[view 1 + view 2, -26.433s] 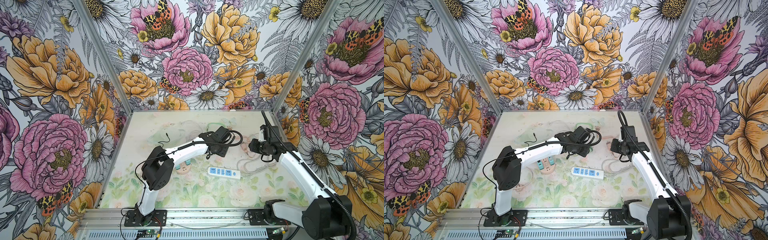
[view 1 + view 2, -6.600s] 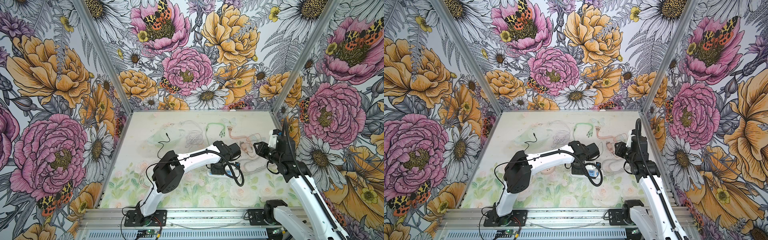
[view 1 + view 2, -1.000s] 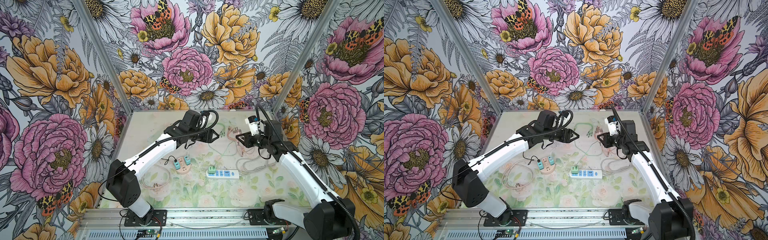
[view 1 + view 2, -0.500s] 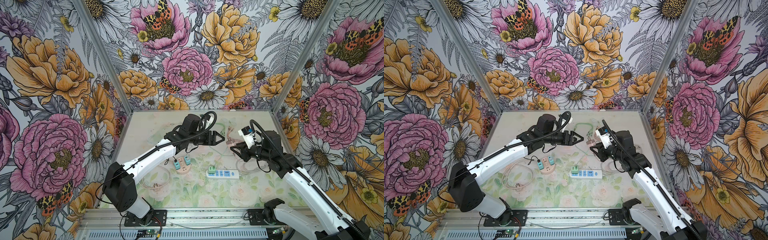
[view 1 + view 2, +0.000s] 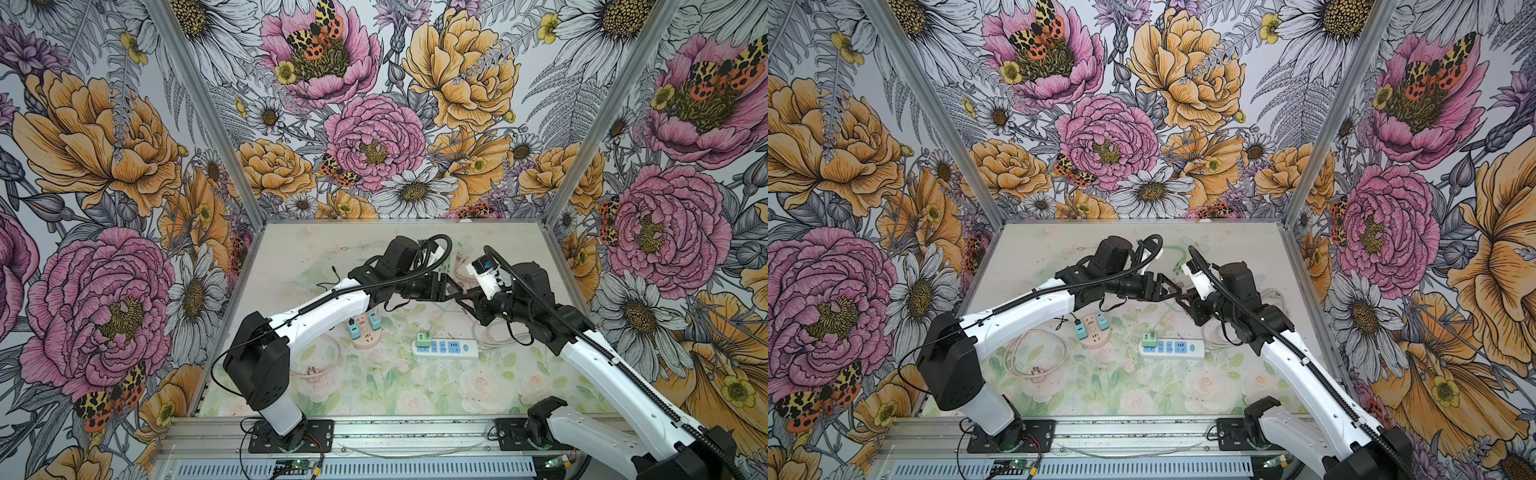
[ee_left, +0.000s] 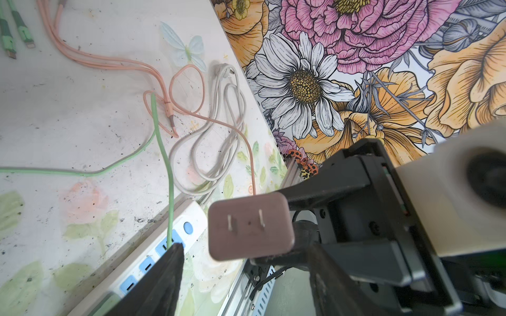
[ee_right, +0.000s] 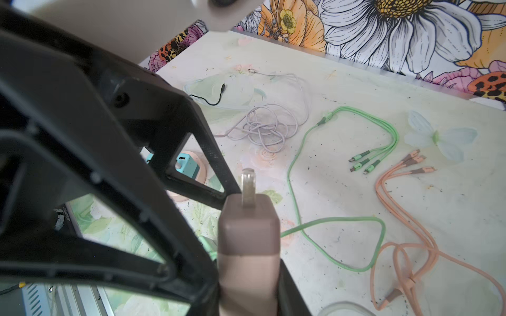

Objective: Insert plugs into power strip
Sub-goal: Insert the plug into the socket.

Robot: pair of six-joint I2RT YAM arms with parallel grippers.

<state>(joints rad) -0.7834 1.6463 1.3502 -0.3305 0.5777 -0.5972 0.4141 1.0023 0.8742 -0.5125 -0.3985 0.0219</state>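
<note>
Pink-brown plug (image 6: 249, 227) hangs above the table (image 5: 291, 266), toward its far edge, pinched in the right tool (image 5: 462, 298); we see the left tool (image 5: 1172, 289) spread wide just beside it, gripping nothing.

No writing or label is legible anywhere.

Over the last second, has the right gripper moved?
Yes. The right gripper, shut on the pink-brown plug, has come nearer the white power strip, which has stayed put.
</note>
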